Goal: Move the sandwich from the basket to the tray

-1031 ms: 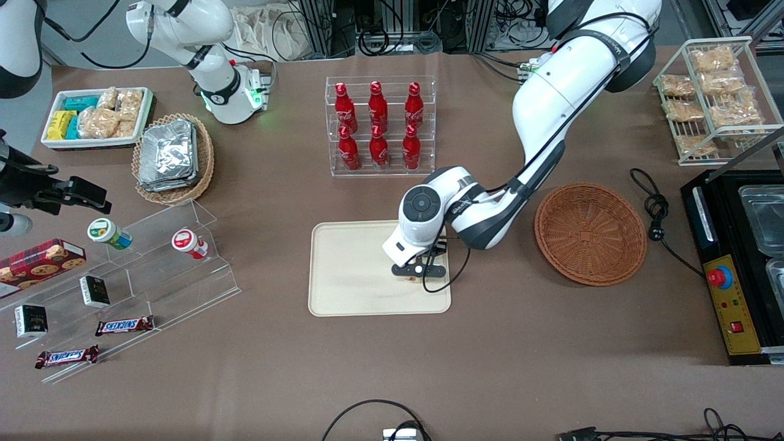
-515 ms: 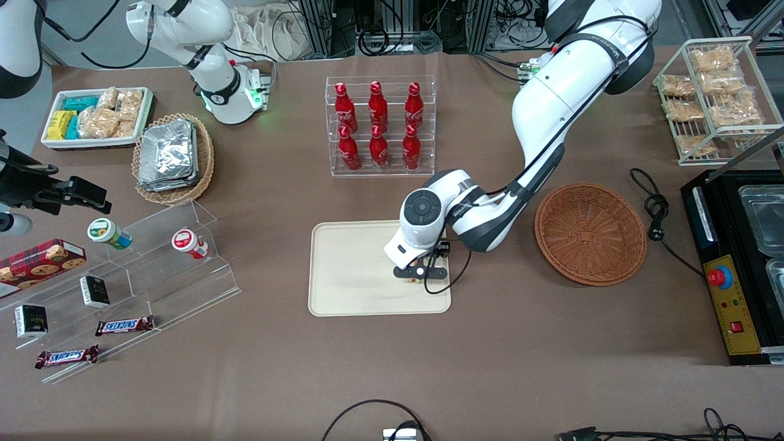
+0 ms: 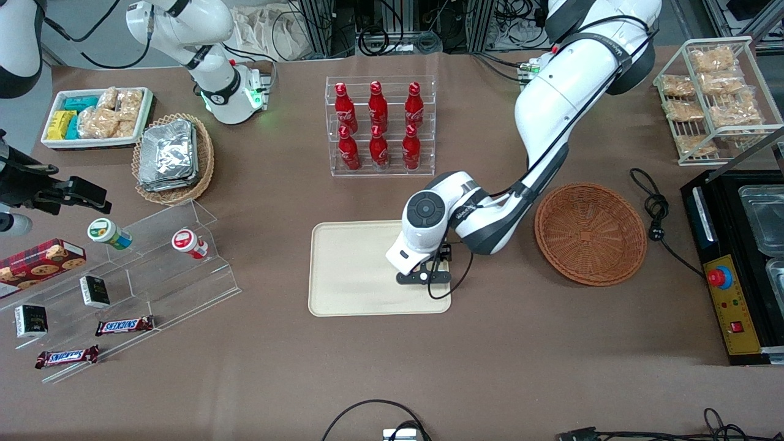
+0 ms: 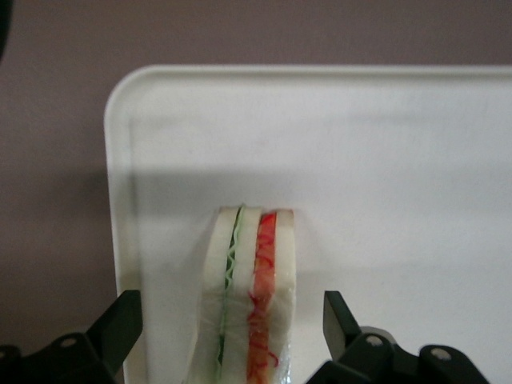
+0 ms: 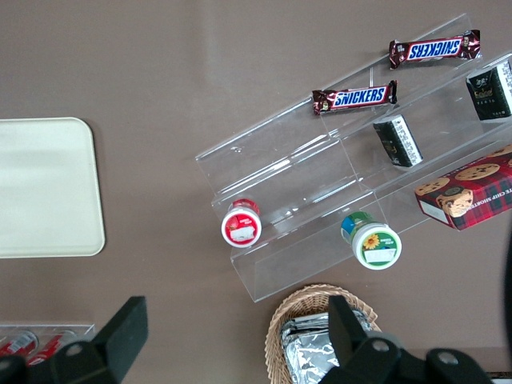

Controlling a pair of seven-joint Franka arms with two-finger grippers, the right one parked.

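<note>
Sandwich [image 4: 250,300] lies on tray [image 3: 343,269], near its corner; gripper [image 3: 422,277] right above it, fingers [image 4: 120,324] spread apart, not touching bread.

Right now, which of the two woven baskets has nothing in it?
The reddish-brown basket, beside the tray at the working arm's end. The lighter tan basket holds silver foil packs. The open gripper hangs over the sandwich on the tray.

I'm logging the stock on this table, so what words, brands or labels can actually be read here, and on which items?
"SNICKERS": on the two chocolate bars on the clear stepped stand.
Red bottles: white script, too small to read.
Red cookie box, black packets, two cup lids: print unreadable.
Sandwich, tray, basket: no text.
The hand hangs open around the sandwich.
</note>
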